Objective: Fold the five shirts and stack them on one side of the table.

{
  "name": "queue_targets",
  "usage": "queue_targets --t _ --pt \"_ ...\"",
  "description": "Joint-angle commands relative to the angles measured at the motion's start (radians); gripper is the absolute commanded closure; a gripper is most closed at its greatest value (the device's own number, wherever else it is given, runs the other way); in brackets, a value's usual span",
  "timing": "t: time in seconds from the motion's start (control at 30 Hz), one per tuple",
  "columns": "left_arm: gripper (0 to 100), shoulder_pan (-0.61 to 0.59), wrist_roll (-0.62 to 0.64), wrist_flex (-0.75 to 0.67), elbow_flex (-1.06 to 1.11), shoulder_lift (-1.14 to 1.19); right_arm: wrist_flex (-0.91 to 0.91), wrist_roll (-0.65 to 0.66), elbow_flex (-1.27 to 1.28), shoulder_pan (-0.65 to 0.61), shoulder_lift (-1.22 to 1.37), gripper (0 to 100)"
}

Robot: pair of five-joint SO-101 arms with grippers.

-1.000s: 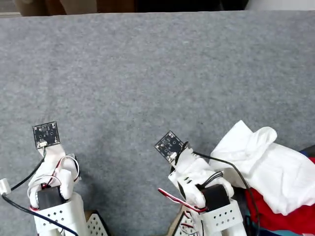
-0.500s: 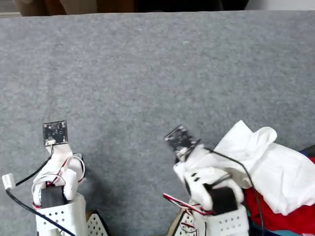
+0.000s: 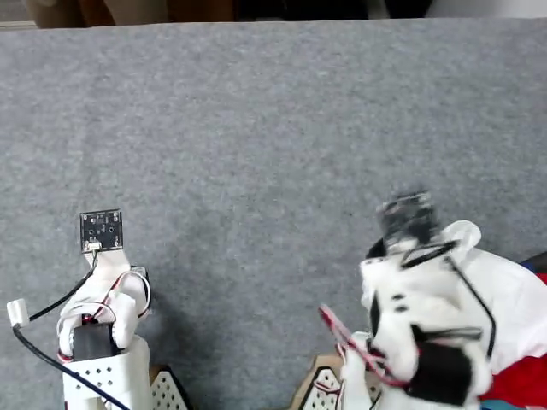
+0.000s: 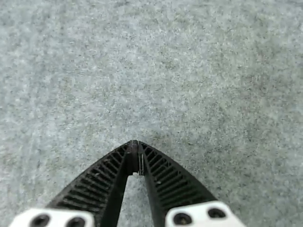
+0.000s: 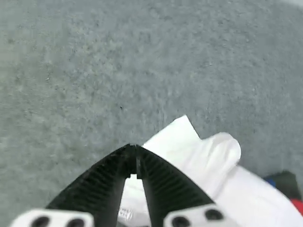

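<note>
Right wrist view puts the right end effector, pressed together, above the white shirt heaped at the worktop's near right corner. Fetching a first shirt seems in hand; next it must spread and pinch cloth. Meanwhile the left end effector hangs closed.

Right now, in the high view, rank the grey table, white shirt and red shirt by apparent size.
Largest: grey table, by far.
Then the white shirt, partly covered by the right arm.
Smallest: red shirt, a sliver at the frame's edge.
</note>
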Motion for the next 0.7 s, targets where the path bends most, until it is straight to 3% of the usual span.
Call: queue_targets --t 0.0,0.07,0.17,0.3,0.47,0.57,0.67 --pt "98 0.011 0.006 -0.008 0.015 -0.001 0.14 -0.094 -0.344 0.056 0.292 99.0" --pt "98 0.011 0.006 -0.008 0.015 -0.001 0.229 -0.137 -0.496 0.061 0.427 98.9" --pt "98 0.011 0.006 -0.008 0.015 0.001 0.222 -0.161 -0.602 0.143 0.565 98.9" --pt "98 0.012 0.006 0.031 0.015 -0.005 0.222 -0.129 -0.65 0.156 0.656 95.3" --pt "98 0.006 0.006 0.032 0.015 -0.005 0.221 0.16 -0.648 0.156 0.625 86.1" --pt "98 0.011 0.006 0.032 0.015 -0.005 0.221 0.281 -0.607 0.157 0.582 85.3" --pt "98 0.011 0.006 0.032 0.015 -0.005 0.221 0.491 -0.522 0.157 0.538 85.1"
